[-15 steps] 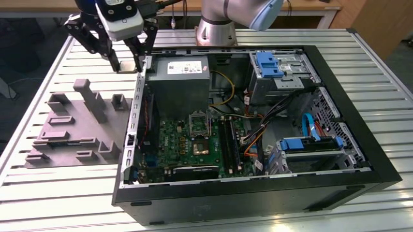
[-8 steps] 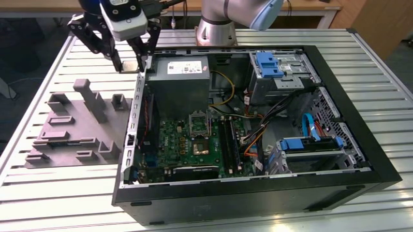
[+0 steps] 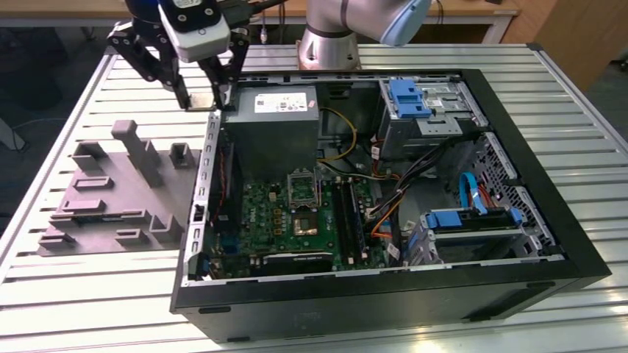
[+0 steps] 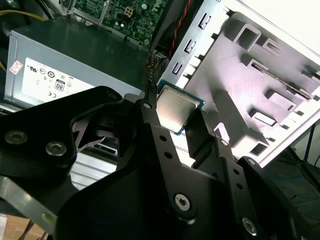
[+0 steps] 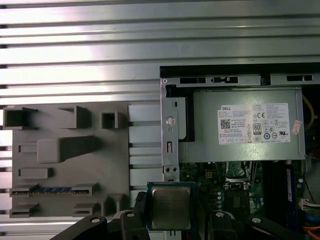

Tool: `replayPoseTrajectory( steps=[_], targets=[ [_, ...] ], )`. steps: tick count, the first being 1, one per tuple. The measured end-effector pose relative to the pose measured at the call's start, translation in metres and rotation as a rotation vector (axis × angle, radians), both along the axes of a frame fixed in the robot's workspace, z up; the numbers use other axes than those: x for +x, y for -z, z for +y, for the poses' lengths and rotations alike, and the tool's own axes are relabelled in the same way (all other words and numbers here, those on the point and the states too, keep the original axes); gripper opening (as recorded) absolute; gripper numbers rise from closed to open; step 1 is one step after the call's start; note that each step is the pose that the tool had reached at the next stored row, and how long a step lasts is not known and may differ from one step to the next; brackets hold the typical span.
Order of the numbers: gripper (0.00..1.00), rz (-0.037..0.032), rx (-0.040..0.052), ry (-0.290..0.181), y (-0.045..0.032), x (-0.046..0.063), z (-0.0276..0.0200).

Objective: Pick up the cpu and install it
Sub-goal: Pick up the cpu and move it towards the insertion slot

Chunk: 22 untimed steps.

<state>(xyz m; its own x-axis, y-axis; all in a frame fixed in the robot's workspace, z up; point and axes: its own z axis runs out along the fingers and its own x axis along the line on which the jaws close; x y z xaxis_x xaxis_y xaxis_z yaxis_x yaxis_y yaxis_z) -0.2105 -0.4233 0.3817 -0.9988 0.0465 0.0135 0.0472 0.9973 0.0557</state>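
Note:
The cpu (image 5: 171, 206) is a small square chip with a pale metal top and a dark rim. My gripper (image 5: 172, 219) is shut on it, with one black finger on each side. The second wrist view shows the cpu (image 4: 175, 106) clamped between the fingers (image 4: 150, 120) of the gripper (image 4: 176, 119). In the exterior view the gripper (image 3: 206, 104) holds the cpu (image 3: 202, 101) in the air over the table, just outside the far corner of the open computer case (image 3: 510, 220) on the exterior view's left. The black metal-framed socket (image 3: 303, 220) lies on the green motherboard (image 3: 260, 213) inside the case.
A big grey metal box with a white label (image 3: 279, 125) fills the case corner nearest the gripper. A grey parts fixture (image 3: 118, 191) with slots and posts lies on the slatted metal table (image 3: 59, 294) beside the case. Cables and blue drive brackets (image 3: 407, 99) crowd the case's other half.

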Motion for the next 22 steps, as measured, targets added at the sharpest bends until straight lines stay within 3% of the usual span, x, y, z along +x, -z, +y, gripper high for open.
replayPoseTrajectory(
  steps=[22],
  targets=[
    [0.47, 0.0000, 0.0000, 0.000, 0.0000, 0.0067, 0.0000]
  ],
)
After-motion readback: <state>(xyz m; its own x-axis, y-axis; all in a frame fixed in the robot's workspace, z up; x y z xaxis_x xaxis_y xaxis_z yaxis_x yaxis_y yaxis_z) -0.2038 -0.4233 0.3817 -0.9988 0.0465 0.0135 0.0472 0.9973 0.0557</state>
